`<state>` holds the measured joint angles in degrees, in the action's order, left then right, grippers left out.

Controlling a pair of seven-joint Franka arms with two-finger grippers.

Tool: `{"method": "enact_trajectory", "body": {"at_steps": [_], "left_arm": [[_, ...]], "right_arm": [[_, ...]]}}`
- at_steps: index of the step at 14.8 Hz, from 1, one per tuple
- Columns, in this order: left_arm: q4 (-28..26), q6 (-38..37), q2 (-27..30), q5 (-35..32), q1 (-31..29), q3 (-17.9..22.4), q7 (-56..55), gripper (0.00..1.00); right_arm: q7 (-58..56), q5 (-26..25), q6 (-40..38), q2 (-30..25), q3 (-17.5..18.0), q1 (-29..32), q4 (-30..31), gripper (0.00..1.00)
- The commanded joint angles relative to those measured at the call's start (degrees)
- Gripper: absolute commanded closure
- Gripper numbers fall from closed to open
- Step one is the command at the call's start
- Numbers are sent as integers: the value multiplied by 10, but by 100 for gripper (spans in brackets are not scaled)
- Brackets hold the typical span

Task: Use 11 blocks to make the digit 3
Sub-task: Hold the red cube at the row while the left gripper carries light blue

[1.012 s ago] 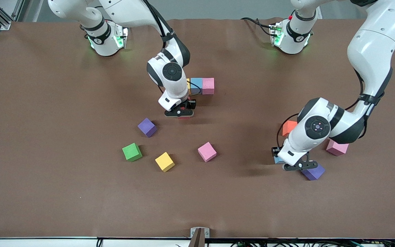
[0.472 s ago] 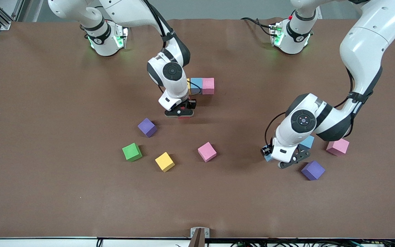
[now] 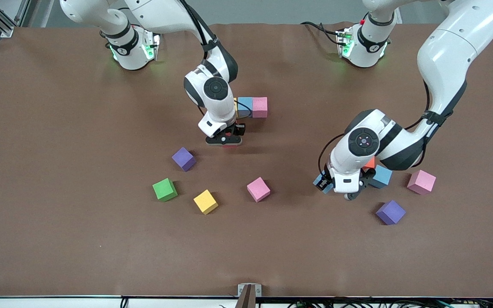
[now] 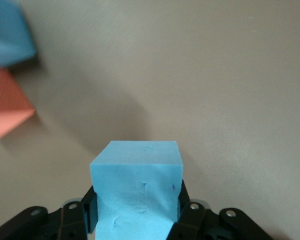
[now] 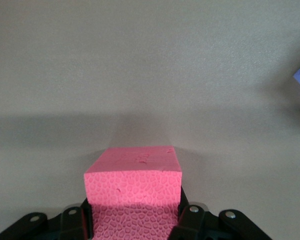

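A wide brown table [image 3: 58,239] is filling the front view, with two white arms reaching down from the top edge. The left arm is entering at the upper right of the frame and bending toward the right of centre, where the left gripper [image 3: 340,190] is hanging over the table with its jaws pressing narrowly on a light blue cube [image 4: 136,192], which is riding clear of the surface in the left wrist view. The right arm is coming in from the upper left and ending just above the middle of the frame, where the right gripper [image 3: 225,140] is squeezing a red cube [image 5: 133,195] between its jaws. The start of the digit 3 is sitting right of that arm's wrist: a light blue block [image 3: 245,106] touching a pink block [image 3: 259,107], with a sliver of yellow [image 3: 235,106] showing at the arm's edge. Loose cubes are lying in the lower middle: a purple [image 3: 183,158], a green [image 3: 164,189], a yellow [image 3: 205,201] and a pink [image 3: 258,189]. At the right, a blue cube [image 3: 381,176] and an orange cube [image 3: 371,163] are peeking out beside the left wrist, with a pink cube [image 3: 421,182] and a purple cube [image 3: 390,212] nearby.
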<state>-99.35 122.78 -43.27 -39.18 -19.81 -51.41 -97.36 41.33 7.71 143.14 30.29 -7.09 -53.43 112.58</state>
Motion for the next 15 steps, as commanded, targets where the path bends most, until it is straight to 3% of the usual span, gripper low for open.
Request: {"method": "enact_trajectory", "body": {"at_steps": [1, 12, 15], "left_arm": [[-22, -4, 13, 2, -9, -12, -123, 51], [-56, -3, 20, 2, 13, -48, -414, 51], [-56, -3, 19, 0, 28, -47, -483, 51]], "right_arm": [[12, 5, -1, -22, 0, -9, 27, 98], [16, 5, -11, -25, 0, -10, 27, 98], [16, 5, -10, -23, 0, -10, 26, 91]]}}
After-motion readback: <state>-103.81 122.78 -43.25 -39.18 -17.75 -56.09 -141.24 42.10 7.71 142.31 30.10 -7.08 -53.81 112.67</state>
